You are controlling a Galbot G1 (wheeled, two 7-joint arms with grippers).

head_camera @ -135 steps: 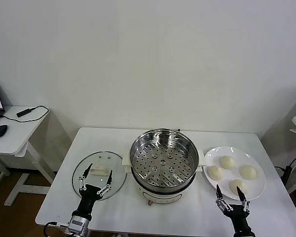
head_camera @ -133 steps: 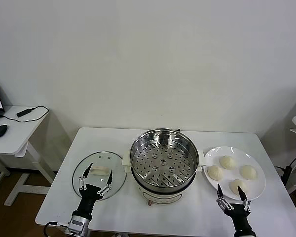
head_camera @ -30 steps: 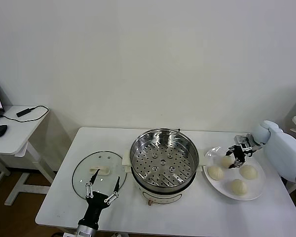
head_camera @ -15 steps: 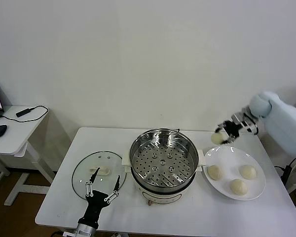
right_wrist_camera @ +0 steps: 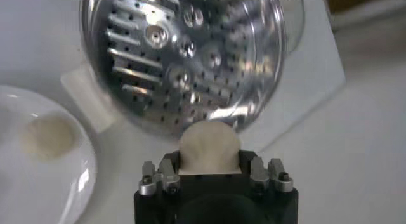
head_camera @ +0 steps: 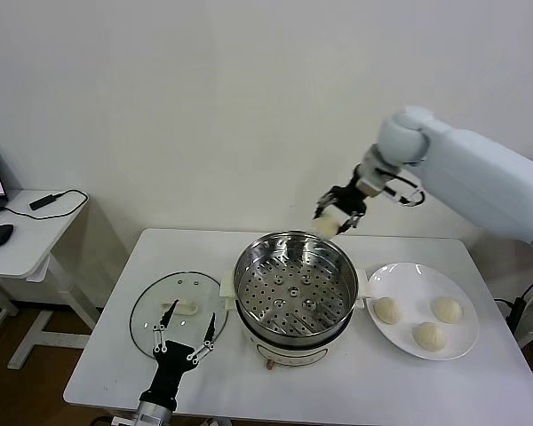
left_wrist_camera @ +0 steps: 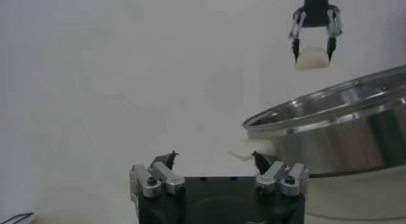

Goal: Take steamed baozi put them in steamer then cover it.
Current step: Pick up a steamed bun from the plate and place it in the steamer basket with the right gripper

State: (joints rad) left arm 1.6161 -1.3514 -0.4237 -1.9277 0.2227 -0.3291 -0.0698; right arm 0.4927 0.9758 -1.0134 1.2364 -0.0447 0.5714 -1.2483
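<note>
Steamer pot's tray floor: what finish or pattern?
Shiny stainless-steel tray floor with rows of small round holes; clearest in the head view.

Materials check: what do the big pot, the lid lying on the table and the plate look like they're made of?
Large round steel steamer pot: polished stainless steel by its mirror-like reflections, with a perforated tray floor; its base looks like cream plastic.
Round clear lid: probably glass, since the table shows through it, with a white handle.
Flat white plate: glossy, likely ceramic or melamine; cannot tell which.
</note>
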